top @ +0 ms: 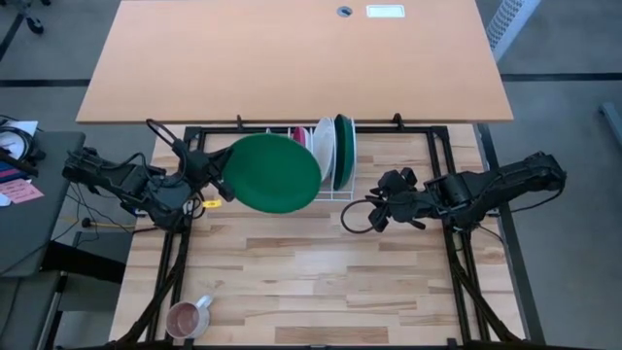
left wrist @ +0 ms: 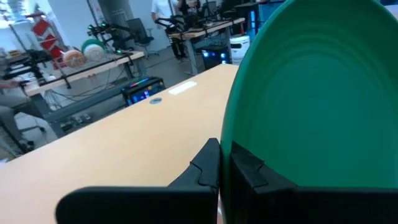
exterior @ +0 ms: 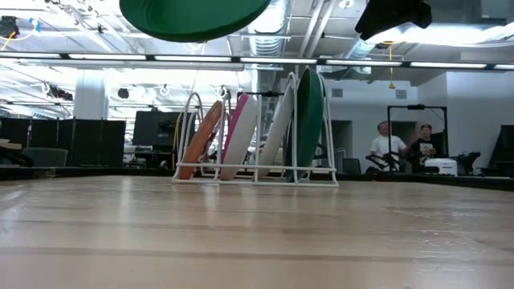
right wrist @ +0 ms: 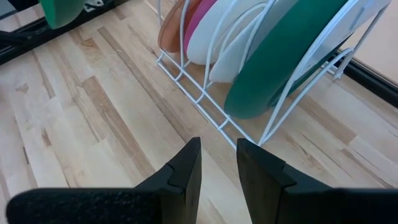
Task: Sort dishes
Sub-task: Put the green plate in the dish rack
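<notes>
Left hand (top: 220,185) clamped the rim of a raised green plate (top: 275,173); right hand (right wrist: 217,165), fingers slightly parted and empty, hovered near the wire rack (right wrist: 211,106) holding plates

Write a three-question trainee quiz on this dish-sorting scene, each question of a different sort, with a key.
1. True or false: the left gripper is shut on the round flat dark green plate.
2. Which stands in the white wire rack? A) small pink mug B) orange-brown plate C) nothing
3. Fill in: the right gripper holds ____.

Key: 1 true. 2 B: the orange-brown plate leans there; the small pink mug sits on the wooden table. 3 nothing.
</notes>
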Available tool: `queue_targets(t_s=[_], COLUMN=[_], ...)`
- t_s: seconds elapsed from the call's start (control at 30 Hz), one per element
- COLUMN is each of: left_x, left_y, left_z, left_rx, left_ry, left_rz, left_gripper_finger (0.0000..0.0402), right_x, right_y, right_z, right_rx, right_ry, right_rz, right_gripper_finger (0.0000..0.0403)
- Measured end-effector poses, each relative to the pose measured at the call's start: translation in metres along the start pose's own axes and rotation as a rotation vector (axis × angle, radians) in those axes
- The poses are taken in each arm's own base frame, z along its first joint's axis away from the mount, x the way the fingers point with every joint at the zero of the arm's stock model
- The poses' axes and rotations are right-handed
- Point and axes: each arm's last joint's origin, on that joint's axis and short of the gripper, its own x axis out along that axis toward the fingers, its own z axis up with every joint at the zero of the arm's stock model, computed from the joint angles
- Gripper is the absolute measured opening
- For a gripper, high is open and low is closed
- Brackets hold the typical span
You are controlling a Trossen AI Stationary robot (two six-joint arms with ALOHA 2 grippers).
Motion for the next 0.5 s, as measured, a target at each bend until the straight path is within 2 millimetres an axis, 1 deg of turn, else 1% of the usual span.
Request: queue_targets(t_s=[0.23,0.5], left_x=[-0.0001,-0.0002], left_y=[0.0037,0.0037], left_z=[0.0007,0.0007], left_rx=[0.038,0.054], left_ry=[-0.027,-0.025], left_rz=[0.125,0.124], left_gripper_finger=[0.0,0.0], right_x=[0.0,0.0001], right_y=[0.0,-0.0001], right_z=[0.0,0.0001], right_rx=[0.0,-0.001], right_ry=[0.0,-0.005], right_rz=[0.0,-0.005], right_gripper_finger=[0.0108,0.0108])
